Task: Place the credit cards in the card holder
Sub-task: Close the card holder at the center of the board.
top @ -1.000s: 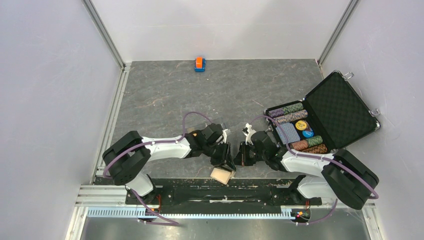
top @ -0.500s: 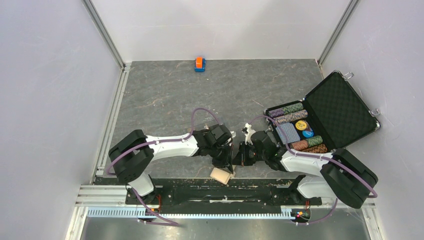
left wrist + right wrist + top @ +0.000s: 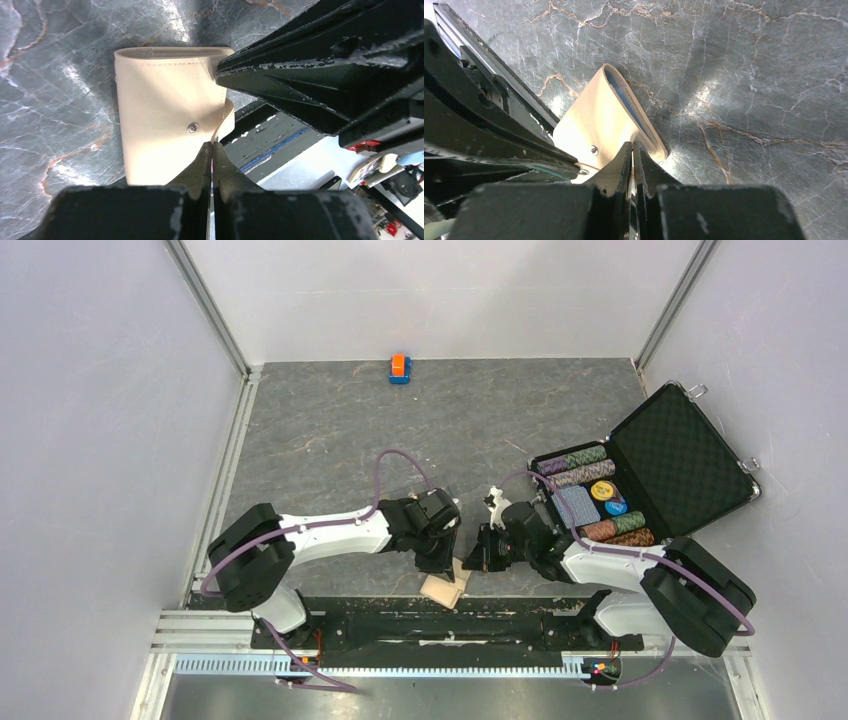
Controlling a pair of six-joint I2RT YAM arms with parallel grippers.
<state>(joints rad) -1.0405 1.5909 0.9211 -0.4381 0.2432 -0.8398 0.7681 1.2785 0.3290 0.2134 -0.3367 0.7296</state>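
The tan card holder (image 3: 443, 590) lay on the dark marbled table (image 3: 330, 420) at its near edge, just beside the black base rail (image 3: 400, 625), between the two arms. A light blue card (image 3: 623, 97) showed inside its open mouth. A metal snap (image 3: 192, 127) sat on its face.

The left gripper (image 3: 212, 146) was clenched on the holder's flap edge. The right gripper (image 3: 632, 147) was pinched shut on the holder's rim from the opposite side, crossing the left wrist view and covering one corner.

To the right stood an open black case (image 3: 680, 455) holding poker chips (image 3: 575, 468). An orange-and-blue block (image 3: 399, 368) lay well apart at the far edge.
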